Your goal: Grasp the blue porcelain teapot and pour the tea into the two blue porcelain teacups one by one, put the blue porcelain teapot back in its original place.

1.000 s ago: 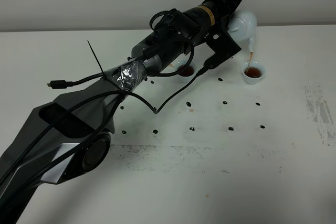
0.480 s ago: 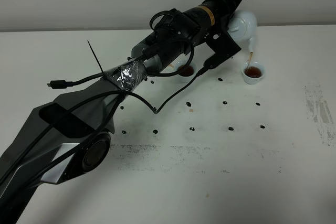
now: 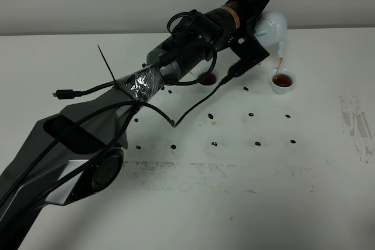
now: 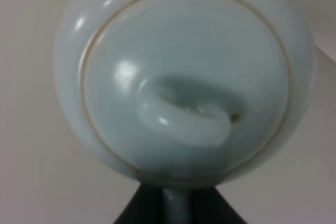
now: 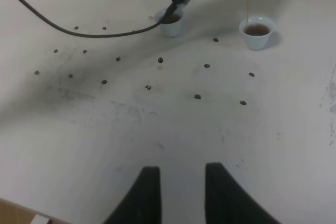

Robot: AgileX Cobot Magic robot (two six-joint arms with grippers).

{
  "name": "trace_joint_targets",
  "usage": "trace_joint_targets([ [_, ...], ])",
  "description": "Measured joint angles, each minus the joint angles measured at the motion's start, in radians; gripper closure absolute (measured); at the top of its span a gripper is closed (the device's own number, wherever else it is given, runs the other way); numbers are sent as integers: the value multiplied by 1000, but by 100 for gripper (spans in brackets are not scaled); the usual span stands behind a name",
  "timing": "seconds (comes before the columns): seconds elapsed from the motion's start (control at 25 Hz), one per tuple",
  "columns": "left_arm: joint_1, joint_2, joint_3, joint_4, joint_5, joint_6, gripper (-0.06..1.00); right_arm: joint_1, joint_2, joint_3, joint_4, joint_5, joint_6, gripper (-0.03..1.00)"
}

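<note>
My left gripper (image 3: 262, 14) is shut on the loop handle of the blue porcelain teapot (image 3: 273, 27) and holds it tilted over the back of the table, right of centre. A thin stream of tea (image 3: 279, 65) runs from the spout into the right teacup (image 3: 282, 82), which holds dark tea. The left teacup (image 3: 206, 78) also holds tea and is partly hidden under the arm. In the left wrist view the teapot's lid and knob (image 4: 184, 111) fill the frame. My right gripper (image 5: 181, 192) is open and empty, high over the near table; both cups (image 5: 257, 31) (image 5: 170, 23) lie far ahead.
The white table (image 3: 193, 203) carries rows of small black dot marks (image 3: 214, 143) and a scuffed patch (image 3: 356, 124) at the right. The left arm's body and a loose black cable (image 3: 193, 109) lie across the left and middle.
The teapot, cups and arms have not visibly moved; the stream of tea keeps running into the right teacup.
</note>
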Motion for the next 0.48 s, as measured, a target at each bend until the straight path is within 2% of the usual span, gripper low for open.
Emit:
trace_joint_targets([
  [0.24,0,0,0,-2,0,-18,85,0,0,0,0,0,0,73],
  [0.48,0,0,0,-2,0,-90,85,0,0,0,0,0,0,73],
])
